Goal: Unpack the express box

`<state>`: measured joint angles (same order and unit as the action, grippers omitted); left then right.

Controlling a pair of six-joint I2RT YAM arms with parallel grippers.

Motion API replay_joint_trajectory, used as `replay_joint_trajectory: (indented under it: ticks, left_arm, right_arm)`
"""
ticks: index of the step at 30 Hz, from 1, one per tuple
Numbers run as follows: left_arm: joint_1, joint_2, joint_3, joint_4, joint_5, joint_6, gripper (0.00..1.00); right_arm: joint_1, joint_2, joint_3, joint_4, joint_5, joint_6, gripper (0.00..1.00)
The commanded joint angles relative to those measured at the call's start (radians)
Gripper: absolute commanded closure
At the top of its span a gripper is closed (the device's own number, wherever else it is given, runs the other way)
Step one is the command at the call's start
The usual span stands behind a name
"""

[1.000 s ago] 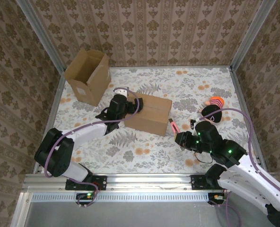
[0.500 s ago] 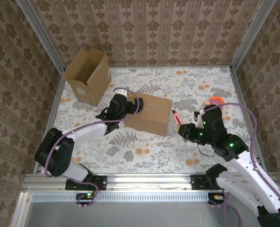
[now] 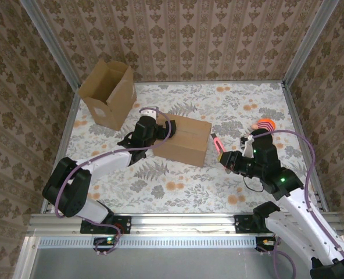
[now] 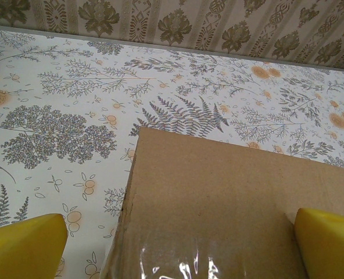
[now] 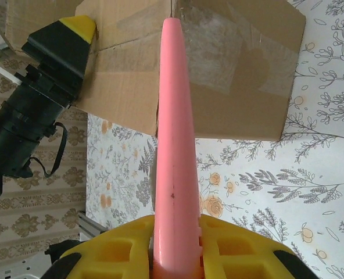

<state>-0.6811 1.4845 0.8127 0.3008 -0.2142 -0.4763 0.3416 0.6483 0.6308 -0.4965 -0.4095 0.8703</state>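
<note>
The sealed brown express box [image 3: 183,140] lies mid-table, with clear tape [image 5: 217,40] over its end seam. My left gripper [image 3: 162,129] stands open at the box's left end. In the left wrist view one yellow fingertip [image 4: 24,247] hangs over the table and the other [image 4: 330,244] over the box top [image 4: 236,197]. My right gripper [image 3: 224,156] is shut on a pink cutter tool [image 3: 217,143], which points at the box's right end. In the right wrist view the tool [image 5: 175,133] has its tip at the taped seam; I cannot tell whether it touches.
An empty open cardboard box [image 3: 107,93] stands at the back left near the wall. An orange-topped object [image 3: 265,124] sits by the right edge, behind my right arm. Metal rails and patterned walls bound the floral tabletop [image 3: 178,192].
My right gripper has carried the pink tool away from the near edge and up to the box's right end. The left gripper and the box have stayed put.
</note>
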Motion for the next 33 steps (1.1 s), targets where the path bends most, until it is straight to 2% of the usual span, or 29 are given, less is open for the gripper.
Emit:
replay_joint_trajectory:
  ticks: [1,33]
  left_arm:
    - [-0.01,0.081,-0.066,-0.222,0.009,0.005,0.0]
    - [-0.009,0.076,-0.072,-0.224,0.006,0.004,0.0]
  right_arm:
    - [-0.014,-0.024,-0.011,0.018,-0.034,0.013,1.0]
    - [-0.015,0.034,-0.042,0.073,-0.052,0.032,1.0]
